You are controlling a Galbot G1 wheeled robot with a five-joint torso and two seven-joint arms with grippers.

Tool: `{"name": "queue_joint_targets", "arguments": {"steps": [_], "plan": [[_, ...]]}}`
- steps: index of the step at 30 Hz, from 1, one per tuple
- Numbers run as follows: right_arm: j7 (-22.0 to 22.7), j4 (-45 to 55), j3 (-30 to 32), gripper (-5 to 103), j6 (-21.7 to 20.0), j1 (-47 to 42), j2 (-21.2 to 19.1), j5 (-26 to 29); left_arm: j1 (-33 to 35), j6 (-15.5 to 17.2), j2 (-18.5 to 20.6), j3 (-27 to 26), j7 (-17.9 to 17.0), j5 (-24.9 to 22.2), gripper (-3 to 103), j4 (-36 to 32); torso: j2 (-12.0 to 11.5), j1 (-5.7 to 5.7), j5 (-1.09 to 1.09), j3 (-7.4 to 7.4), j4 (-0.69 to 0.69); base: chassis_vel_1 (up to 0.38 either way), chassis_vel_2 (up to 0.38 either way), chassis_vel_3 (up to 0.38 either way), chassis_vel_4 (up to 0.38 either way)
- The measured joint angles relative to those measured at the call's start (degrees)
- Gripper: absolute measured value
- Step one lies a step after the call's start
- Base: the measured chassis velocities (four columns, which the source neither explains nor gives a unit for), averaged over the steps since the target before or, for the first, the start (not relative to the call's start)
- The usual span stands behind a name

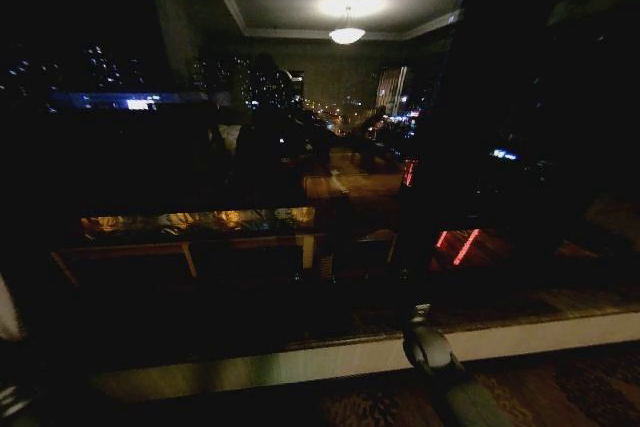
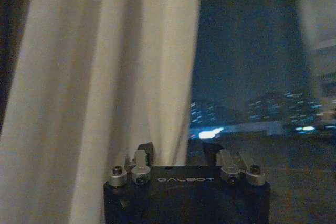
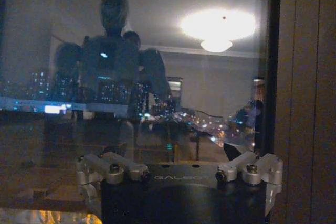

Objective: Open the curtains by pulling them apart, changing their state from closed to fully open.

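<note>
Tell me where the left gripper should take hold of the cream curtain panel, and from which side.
Grip the panel's free inner edge, where the curtain ends against the dark window glass. Come from the glass side: that vertical edge hangs loose with open space beside it, so a finger can probably slip behind the outermost pleat. The left gripper sits right below this edge.

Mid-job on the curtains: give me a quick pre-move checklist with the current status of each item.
1. Left sheer cream-white pleated curtain panel pulled off the dark window glass: ok, its edge hangs beside bare glass in the left wrist view.
2. Left gripper grasping fabric: no, it is opening; the panel's edge hangs at its fingers.
3. Right gripper free of fabric: ok, open and facing the glass.
4. Right side uncovered: ok in the right wrist view; the glass reaches a dark frame.
5. Glass ahead uncovered: ok in the head view, showing city lights and the reflected ceiling lamp.
6. Fully open: cannot tell.
</note>
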Motion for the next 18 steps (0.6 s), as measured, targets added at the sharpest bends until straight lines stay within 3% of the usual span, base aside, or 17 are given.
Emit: {"name": "queue_joint_targets", "arguments": {"steps": [3,5,9,12,18], "plan": [[0.0,0.0,0.0,100,0.0,0.0,0.0,0.0,1.9,-0.3,-1.7,2.0,0.0,2.6,59,-3.2,0.0,0.0,0.01,0.0,0.01,0.0,0.0,0.0,0.0],[0.0,0.0,0.0,100,0.0,0.0,0.0,0.0,3.3,-1.1,-3.1,4.6,0.1,3.8,70,-5.8,0.0,0.0,-0.01,0.0,0.0,0.0,0.0,0.0,0.0],[0.0,0.0,0.0,100,0.0,0.0,0.0,0.0,5.5,-1.8,-4.4,8.4,3.2,1.4,81,-10.3,0.0,0.0,0.0,0.0,-0.01,0.0,0.0,0.0,0.0],[0.0,0.0,0.0,100,0.0,0.0,0.0,0.0,7.2,-3.6,-5.0,9.7,7.7,0.6,96,-13.0,0.0,0.0,-0.01,0.0,-0.01,0.0,0.0,0.0,0.0],[0.0,0.0,0.0,100,0.0,0.0,0.0,0.0,10.0,-6.3,-6.3,11.1,10.9,3.2,100,-15.8,0.0,0.0,-0.01,0.0,0.0,0.0,0.0,0.0,0.0]]}}
